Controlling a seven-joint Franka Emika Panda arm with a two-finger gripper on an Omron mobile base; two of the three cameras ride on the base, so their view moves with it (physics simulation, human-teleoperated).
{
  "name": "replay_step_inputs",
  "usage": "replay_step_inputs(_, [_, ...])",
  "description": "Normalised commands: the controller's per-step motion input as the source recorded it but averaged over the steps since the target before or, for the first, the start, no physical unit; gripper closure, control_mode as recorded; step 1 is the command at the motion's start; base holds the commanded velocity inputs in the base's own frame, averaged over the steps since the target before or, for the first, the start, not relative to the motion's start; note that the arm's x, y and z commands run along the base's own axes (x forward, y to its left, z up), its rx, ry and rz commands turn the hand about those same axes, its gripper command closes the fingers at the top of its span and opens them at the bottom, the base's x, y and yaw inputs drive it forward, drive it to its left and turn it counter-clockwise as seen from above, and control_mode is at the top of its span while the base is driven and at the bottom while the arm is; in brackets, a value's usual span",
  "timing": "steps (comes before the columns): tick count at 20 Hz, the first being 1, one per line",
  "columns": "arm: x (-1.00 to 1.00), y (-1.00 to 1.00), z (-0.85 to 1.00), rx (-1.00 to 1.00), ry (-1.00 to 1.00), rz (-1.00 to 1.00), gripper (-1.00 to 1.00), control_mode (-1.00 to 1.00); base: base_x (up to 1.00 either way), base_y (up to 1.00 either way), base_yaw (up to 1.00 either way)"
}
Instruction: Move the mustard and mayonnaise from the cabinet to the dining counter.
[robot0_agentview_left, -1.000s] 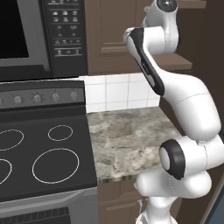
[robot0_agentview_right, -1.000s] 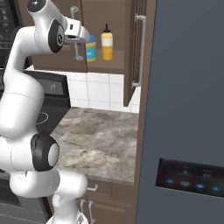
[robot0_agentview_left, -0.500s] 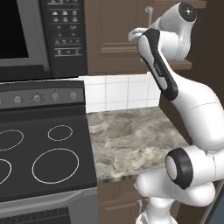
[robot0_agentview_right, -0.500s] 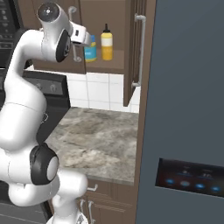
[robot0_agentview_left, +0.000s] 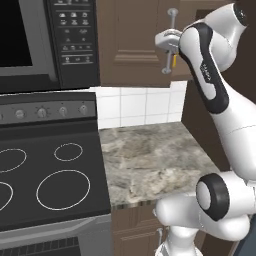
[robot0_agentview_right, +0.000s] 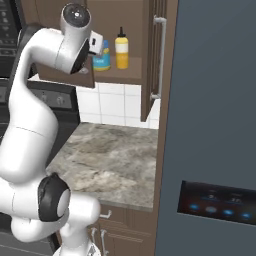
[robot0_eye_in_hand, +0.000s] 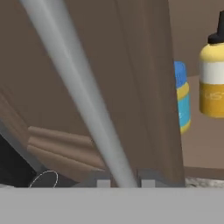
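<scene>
Claw (robot0_eye_in_hand: 122, 181) clamped on the cabinet door's silver handle (robot0_eye_in_hand: 78, 94); mayonnaise (robot0_eye_in_hand: 182, 97) and mustard (robot0_eye_in_hand: 212, 72) sit beyond, inside the cabinet (robot0_agentview_right: 127, 75).

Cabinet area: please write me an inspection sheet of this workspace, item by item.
Surface: veined marble worktop, beside the stove.
Job's things: mustard and mayonnaise stand upright, side by side on the cabinet shelf.
Clutter: nothing seen.
Grippers: hand shut on the bar handle of a cabinet door.
Cables: nothing seen.
Surroundings: microwave, white tiled wall, grey fridge.
</scene>
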Motion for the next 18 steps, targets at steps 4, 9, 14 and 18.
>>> replay_step_inputs(4, [-0.51, 0.39, 0.19, 0.02, 0.0, 0.18, 1.0, -1.0, 0.0, 0.0, 0.0])
replay_step_inputs(9, [-0.51, 0.46, 0.09, 0.0, 0.0, 0.15, 1.0, -1.0, 0.0, 0.0, 0.0])
replay_step_inputs(14, [-0.55, 0.46, 0.05, 0.0, 0.0, 0.13, 1.0, -1.0, 0.0, 0.0, 0.0])
replay_step_inputs(18, [-0.57, 0.45, 0.01, 0.0, 0.0, 0.06, 1.0, -1.0, 0.0, 0.0, 0.0])
